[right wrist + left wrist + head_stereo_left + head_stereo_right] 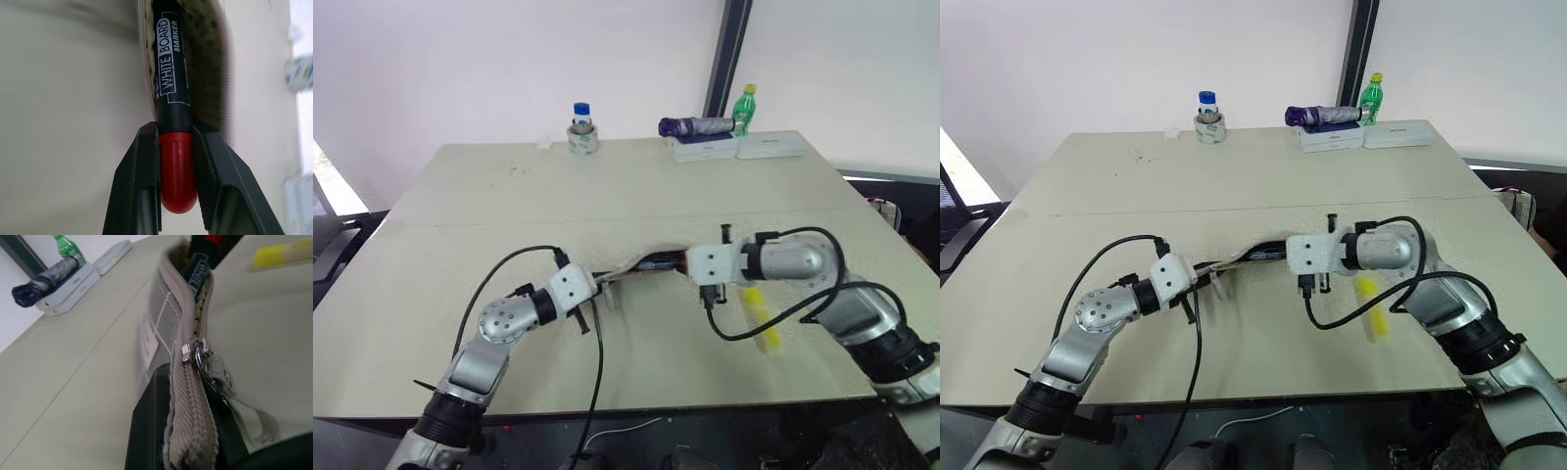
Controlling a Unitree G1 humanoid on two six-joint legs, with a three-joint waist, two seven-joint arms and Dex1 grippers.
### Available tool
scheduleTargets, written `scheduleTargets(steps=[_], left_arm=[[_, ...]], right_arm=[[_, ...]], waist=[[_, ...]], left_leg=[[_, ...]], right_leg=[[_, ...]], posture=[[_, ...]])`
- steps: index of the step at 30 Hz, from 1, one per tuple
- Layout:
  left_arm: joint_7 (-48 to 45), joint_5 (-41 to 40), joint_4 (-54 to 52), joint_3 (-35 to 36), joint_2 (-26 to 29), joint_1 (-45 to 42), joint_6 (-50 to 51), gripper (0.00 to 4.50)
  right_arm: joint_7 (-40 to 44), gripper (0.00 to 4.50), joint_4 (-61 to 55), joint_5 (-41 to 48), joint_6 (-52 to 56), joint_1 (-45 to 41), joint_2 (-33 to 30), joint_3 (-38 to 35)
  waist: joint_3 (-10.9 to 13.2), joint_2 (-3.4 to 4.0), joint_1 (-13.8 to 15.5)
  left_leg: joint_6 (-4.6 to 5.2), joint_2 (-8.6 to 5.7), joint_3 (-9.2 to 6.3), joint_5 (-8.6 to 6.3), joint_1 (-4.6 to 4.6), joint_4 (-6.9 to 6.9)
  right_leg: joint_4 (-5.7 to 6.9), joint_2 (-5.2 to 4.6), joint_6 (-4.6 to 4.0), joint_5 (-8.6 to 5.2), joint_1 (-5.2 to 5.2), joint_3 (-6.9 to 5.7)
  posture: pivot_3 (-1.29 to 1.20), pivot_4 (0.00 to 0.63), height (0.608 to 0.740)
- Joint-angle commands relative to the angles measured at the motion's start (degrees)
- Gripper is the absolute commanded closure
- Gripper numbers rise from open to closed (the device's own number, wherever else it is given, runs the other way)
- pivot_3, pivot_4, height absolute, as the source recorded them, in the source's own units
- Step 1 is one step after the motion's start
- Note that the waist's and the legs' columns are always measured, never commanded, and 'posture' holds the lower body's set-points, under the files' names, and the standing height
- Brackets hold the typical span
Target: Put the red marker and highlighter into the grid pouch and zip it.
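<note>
The grid pouch [631, 269] is held up off the table on its edge, zipper side up, between my two grippers. My left gripper [599, 286] is shut on the pouch's end [188, 431], just behind the zipper slider [193, 350] and its pale pull cord. My right gripper [174, 129] is shut on the red end of the red marker [172, 73]. The marker's black barrel pokes into the pouch's open mouth. The yellow highlighter [761, 315] lies on the table under my right forearm, apart from the pouch.
At the table's far edge stand a blue-capped jar on a tape roll [581, 127], a purple folded umbrella [695, 125] on white boxes [705, 149], and a green bottle [745, 106]. Black cables hang from both wrists over the near table [509, 196].
</note>
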Motion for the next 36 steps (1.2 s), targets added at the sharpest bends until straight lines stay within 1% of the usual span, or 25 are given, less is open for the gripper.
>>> scheduleTargets(steps=[1, 5, 7, 8, 10, 12, 15, 19, 22, 24, 27, 31, 36], left_arm=[[-3.12, -2.38, -1.06, -0.39, 0.43, -1.35, -0.35, 4.50], [-3.71, -2.25, -0.99, -0.22, 0.54, -1.63, 0.16, 4.50], [-3.30, -2.07, -0.88, 0.19, 0.32, -1.57, 0.95, 4.50], [-2.91, -2.17, -0.86, 0.50, 0.10, -1.43, 1.57, 4.50], [-1.86, -3.11, -1.20, 1.33, -0.80, -0.83, 3.67, 4.50], [-1.23, -3.90, -1.65, 1.83, -1.54, -0.55, 5.08, 4.50], [0.86, -5.39, -2.37, 2.71, -3.37, -0.63, 8.02, 4.50], [4.61, -5.38, -1.88, 3.88, -5.78, -1.39, 9.83, 4.50], [7.18, -4.71, -1.28, 4.13, -7.10, -2.05, 10.69, 4.50], [8.25, -3.87, -0.80, 3.66, -7.50, -2.21, 10.24, 4.50], [8.44, -3.74, -0.32, 2.86, -7.86, -2.18, 9.56, 4.50], [8.36, -3.58, 0.86, 2.16, -8.36, -2.97, 8.81, 4.50], [6.55, -3.84, 2.24, 1.11, -8.71, -3.97, 7.54, 4.50]], right_arm=[[-0.02, 4.12, -0.08, -1.70, -3.79, -2.74, 2.88, 0.73], [1.59, 4.12, -0.42, -1.15, -3.44, -3.24, 5.11, 0.40], [1.02, 3.11, -0.03, -1.24, -3.07, -3.51, 5.45, -0.80], [0.46, 2.72, 0.20, -1.16, -2.76, -3.74, 5.44, -1.80], [0.00, 1.77, 0.46, -0.31, -1.56, -4.22, 4.90, -4.57], [-0.09, 1.77, 0.41, 0.42, -0.76, -4.41, 4.59, -6.15], [0.54, 1.77, -1.65, 3.85, 3.53, -3.90, 4.61, -10.03], [2.01, 1.77, -4.10, 8.86, 12.89, -1.88, 2.39, -16.14], [4.27, 1.77, -7.42, 14.07, 23.70, 4.70, -1.80, -21.60], [4.56, 1.77, -10.22, 18.60, 35.33, 10.42, -3.41, -26.33], [0.70, 1.77, -13.76, 19.40, 45.61, 20.04, -4.46, -31.04], [-4.09, 1.77, -16.24, 20.36, 53.40, 27.70, -3.99, -34.73], [-9.06, 1.77, -19.30, 22.99, 63.44, 31.98, -2.18, -37.13]], waist=[[0.00, 0.00, 0.08], [0.00, 0.00, 0.12], [0.00, 0.00, 0.05], [0.00, 0.00, 0.04], [0.00, 0.00, 0.07], [0.00, 0.00, 0.20], [0.00, 0.00, 0.19], [0.00, 0.00, 0.25], [-0.01, -0.02, 1.17], [-0.01, -0.02, 1.53], [-0.01, -0.02, 1.54], [-0.02, -0.01, 1.32], [-0.02, -0.01, 1.47]], left_leg=[[0.00, 0.00, 0.00, 0.00, 0.00, 0.00], [0.00, -0.01, -0.01, 0.00, -0.01, 0.02], [0.00, -0.01, -0.01, 0.00, -0.01, 0.02], [0.00, -0.01, -0.02, 0.00, 0.00, 0.02], [0.00, -0.01, -0.02, 0.00, 0.00, 0.02], [0.00, -0.02, -0.02, 0.00, -0.01, 0.03], [0.00, -0.02, -0.03, 0.00, -0.01, 0.04], [0.00, -0.02, -0.04, 0.00, -0.01, 0.05], [0.01, -0.03, -0.06, -0.01, 0.00, 0.07], [0.02, -0.02, -0.06, -0.01, 0.01, 0.08], [0.04, -0.02, -0.06, -0.02, 0.01, 0.09], [0.04, -0.02, -0.04, -0.02, 0.05, 0.09], [0.05, -0.02, -0.04, -0.03, 0.10, 0.10]], right_leg=[[-0.01, 0.00, 0.00, 0.00, 0.01, 0.00], [-0.01, -0.01, 0.00, 0.00, 0.01, 0.00], [-0.01, 0.00, 0.00, 0.00, 0.01, 0.00], [-0.01, 0.00, 0.00, 0.00, 0.01, 0.00], [0.01, 0.00, 0.00, 0.00, 0.00, 0.00], [0.00, 0.00, 0.00, 0.00, 0.01, 0.00], [0.00, 0.00, 0.00, 0.00, 0.01, 0.00], [0.00, 0.00, 0.00, 0.00, 0.02, -0.01], [-0.03, -0.01, 0.00, 0.00, 0.09, -0.03], [-0.04, -0.01, 0.00, 0.00, 0.12, -0.03], [-0.06, -0.03, 0.00, 0.00, 0.14, -0.03], [-0.01, -0.03, 0.00, 0.01, 0.15, -0.03], [0.01, -0.02, 0.00, 0.01, 0.21, -0.03]], posture=[[0.00, 0.150, 0.740], [0.00, 0.150, 0.740], [0.00, 0.150, 0.740], [0.00, 0.150, 0.740], [0.00, 0.150, 0.740], [0.00, 0.150, 0.740], [0.00, 0.150, 0.740], [0.00, 0.150, 0.740], [0.00, 0.150, 0.740], [0.00, 0.150, 0.740], [0.00, 0.150, 0.740], [0.00, 0.150, 0.740], [0.00, 0.150, 0.740]])
